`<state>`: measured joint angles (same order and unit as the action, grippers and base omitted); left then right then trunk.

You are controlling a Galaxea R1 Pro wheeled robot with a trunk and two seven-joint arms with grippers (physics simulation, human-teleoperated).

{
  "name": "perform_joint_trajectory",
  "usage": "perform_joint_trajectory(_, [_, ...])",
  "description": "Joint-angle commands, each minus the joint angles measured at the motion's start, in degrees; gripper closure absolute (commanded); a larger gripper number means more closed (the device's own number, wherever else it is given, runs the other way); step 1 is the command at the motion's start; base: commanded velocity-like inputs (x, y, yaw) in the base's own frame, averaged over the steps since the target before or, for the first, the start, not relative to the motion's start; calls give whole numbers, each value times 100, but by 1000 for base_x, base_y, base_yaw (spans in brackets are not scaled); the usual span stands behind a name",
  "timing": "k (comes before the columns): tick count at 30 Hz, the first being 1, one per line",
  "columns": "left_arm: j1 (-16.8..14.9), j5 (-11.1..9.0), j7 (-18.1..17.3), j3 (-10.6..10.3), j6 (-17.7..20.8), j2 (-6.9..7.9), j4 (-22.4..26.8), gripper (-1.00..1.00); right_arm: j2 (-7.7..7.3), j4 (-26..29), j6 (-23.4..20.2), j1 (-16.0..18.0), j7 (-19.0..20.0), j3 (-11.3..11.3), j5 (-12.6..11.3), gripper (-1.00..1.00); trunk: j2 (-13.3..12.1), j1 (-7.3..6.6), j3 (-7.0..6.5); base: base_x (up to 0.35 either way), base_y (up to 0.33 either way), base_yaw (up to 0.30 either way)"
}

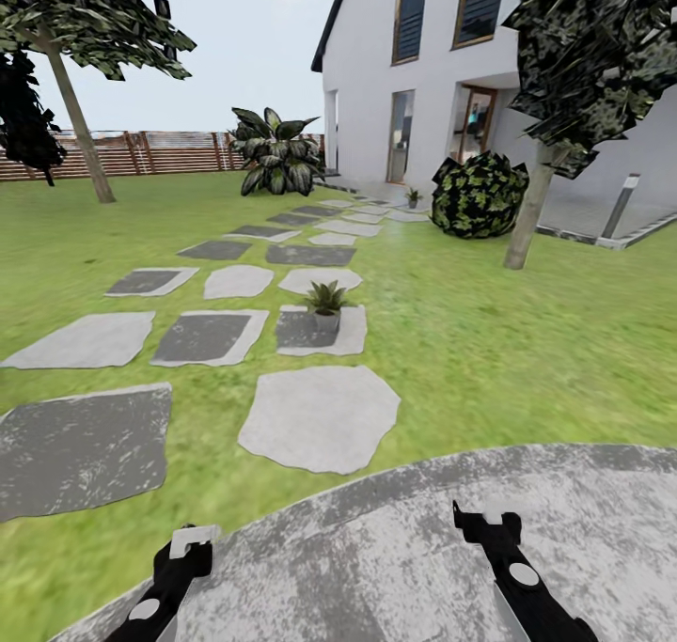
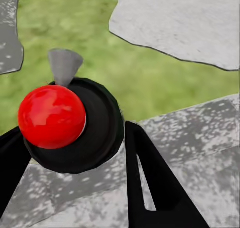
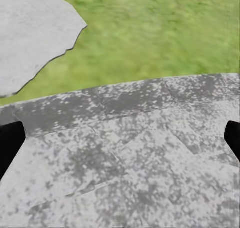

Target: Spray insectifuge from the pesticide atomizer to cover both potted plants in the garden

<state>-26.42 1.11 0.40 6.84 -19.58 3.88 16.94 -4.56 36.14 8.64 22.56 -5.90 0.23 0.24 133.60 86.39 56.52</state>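
In the garden, one potted plant point(image 1: 326, 302) sits on a grey stepping stone point(image 1: 301, 334) ahead of me. A second small potted plant point(image 1: 412, 195) stands far down the path by the house. Insectifuge cannot be made out on their leaves from here. My left gripper point(image 1: 188, 540) hangs low over a big round stone point(image 1: 423, 548). In the left wrist view its fingers point(image 2: 150, 178) are shut on the pesticide atomizer point(image 2: 52, 115), seen end-on as a glossy red top, round black body and grey cone nozzle. My right gripper point(image 1: 486, 520) point(image 3: 120, 140) is open and holds nothing.
Stepping stones run across the lawn toward a white house point(image 1: 423, 78). A round dark bush point(image 1: 480, 195) and a tree trunk point(image 1: 527, 219) stand right of the path. A broad-leaved plant point(image 1: 275, 153) and a slatted fence point(image 1: 141, 153) lie at the back, another tree point(image 1: 85, 134) at left.
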Motion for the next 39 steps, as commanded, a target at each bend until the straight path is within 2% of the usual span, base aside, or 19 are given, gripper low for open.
perform_joint_trajectory(1, [-4, 12, 4, 10, -20, -1, -6, 100, -1, -2, 15, 2, -16, 3, 2, -100, 2, 1, 5, 245, 237, 0])
perform_joint_trajectory(16, [-4, 12, 4, 10, -25, -1, -6, 100, -1, -1, 23, 2, -15, 3, -7, -100, 2, 1, 8, 283, 177, 0])
perform_joint_trajectory(33, [-4, 12, -1, 10, -27, -1, -6, 100, -1, -2, 24, 2, -16, 3, -7, -100, 2, 1, 150, 294, 148, 0])
perform_joint_trajectory(39, [-4, 12, -3, 5, -25, -1, -6, 100, -1, 2, 24, 2, -16, 3, -7, -100, 2, 1, 161, 299, 138, 0])
